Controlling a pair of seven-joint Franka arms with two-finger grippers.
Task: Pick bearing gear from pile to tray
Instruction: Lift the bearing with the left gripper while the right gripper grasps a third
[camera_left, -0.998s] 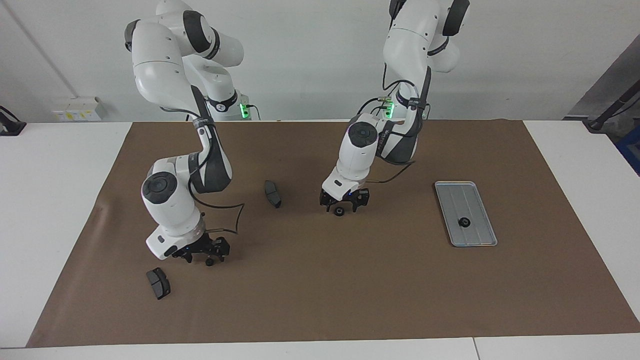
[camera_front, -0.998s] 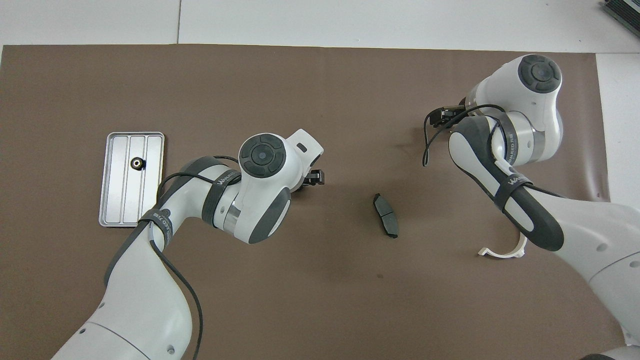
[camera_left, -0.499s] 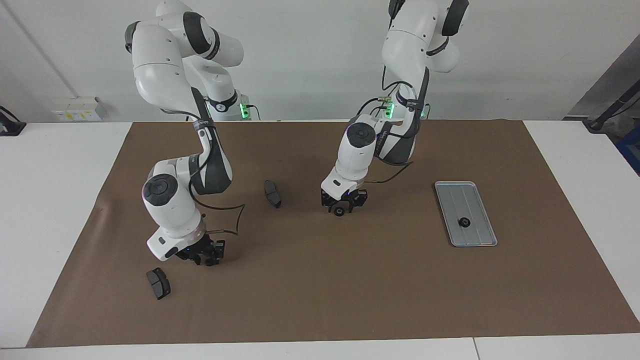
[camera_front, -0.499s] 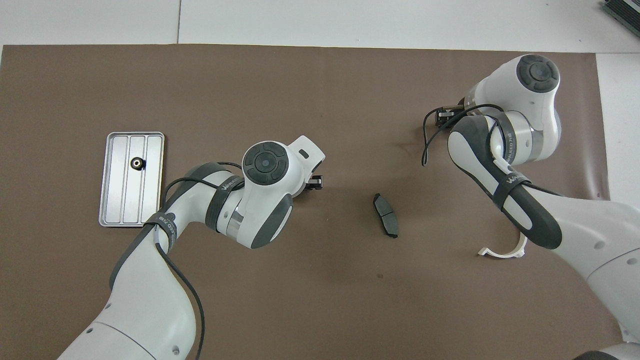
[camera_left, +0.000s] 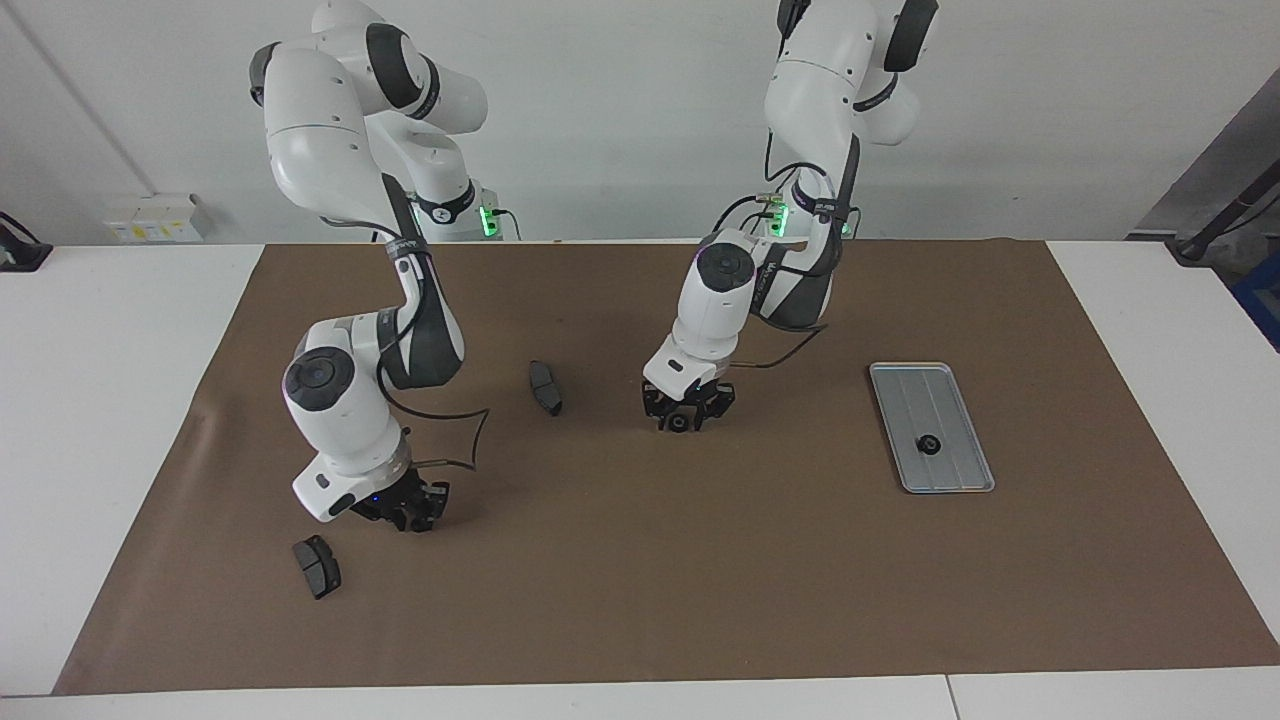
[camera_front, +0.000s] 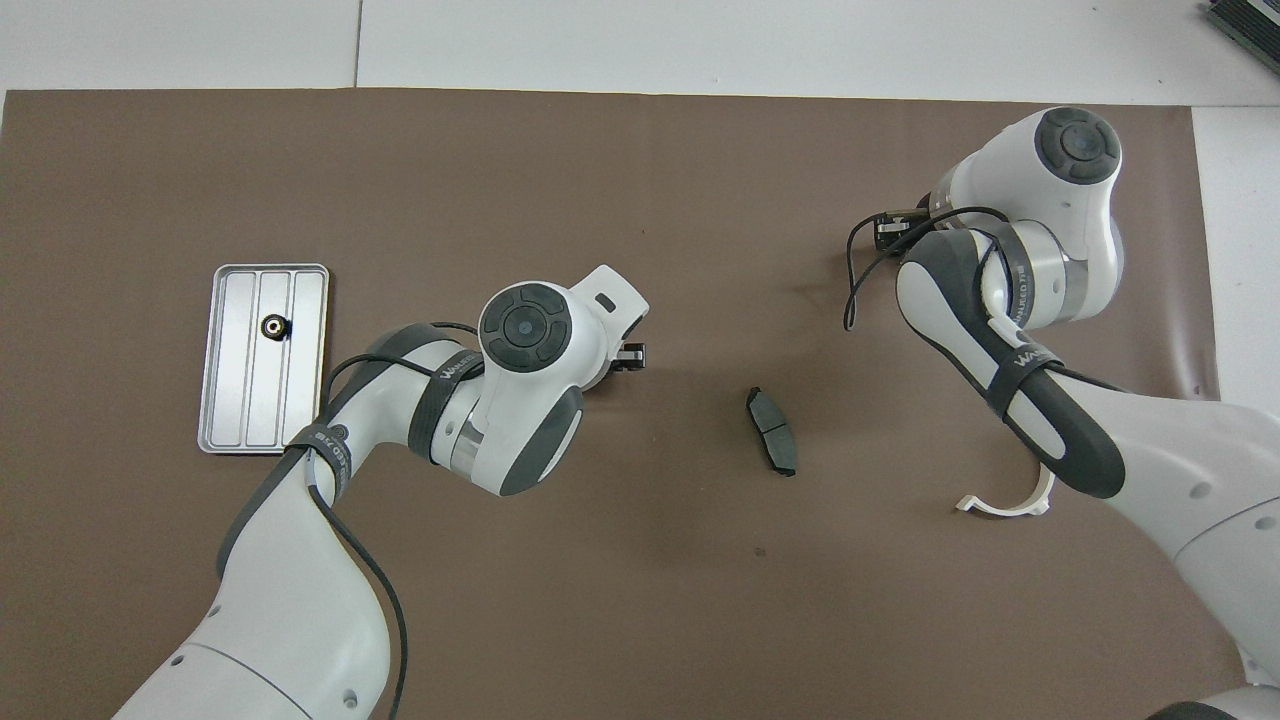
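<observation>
Small black round gear (camera_left: 678, 423) sits between my left gripper (camera_left: 686, 416) fingers, half-closed, still closing; right gripper (camera_left: 412, 518) fingers' state unclear, arm-hidden from overhead.

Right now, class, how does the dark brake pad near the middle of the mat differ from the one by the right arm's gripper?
The middle brake pad lies nearer the robots; the other brake pad lies farther out, toward the right arm's end. The middle one stands clear of both grippers; the other lies close beside the right gripper. Both are dark, flat and resting on the brown mat.
</observation>
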